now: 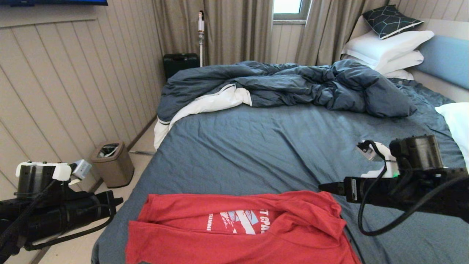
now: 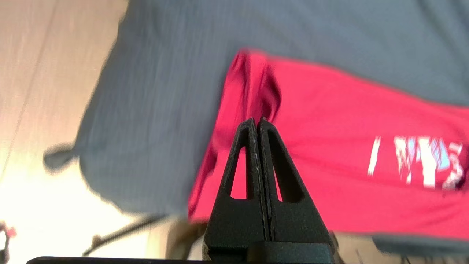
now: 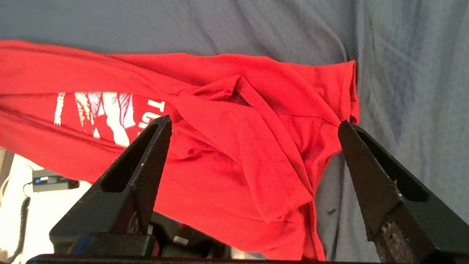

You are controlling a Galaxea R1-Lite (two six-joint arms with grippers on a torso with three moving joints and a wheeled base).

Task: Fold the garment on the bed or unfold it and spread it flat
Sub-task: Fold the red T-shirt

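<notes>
in the head view, the shirt is seen lying at the near edge of the bed, partly folded, with its far and near margins turned in over the chest print so that only a strip of lettering is left showing. its long axis is laid across the bed, from the robot's left to its right, and the lettering reads sideways from here. the duvet is bunched well apart at the far side, near the pillows, so the sheet between is left free as working space. the left gripper is held off the bed's left edge, over the floor, and the right gripper is held above the shirt's right end; neither is touching cloth, which is judged to be a pause between folds.

in the left wrist view, the left gripper is shown closed, finger against finger, with nothing between. the shirt is seen beyond it, its left end bunched into a small ridge.

in the right wrist view, the right gripper is shown spread wide and empty. the shirt lies under it, with a loose rumpled flap at that end, and the wide spread is judged to suit a grab at that flap.
</notes>
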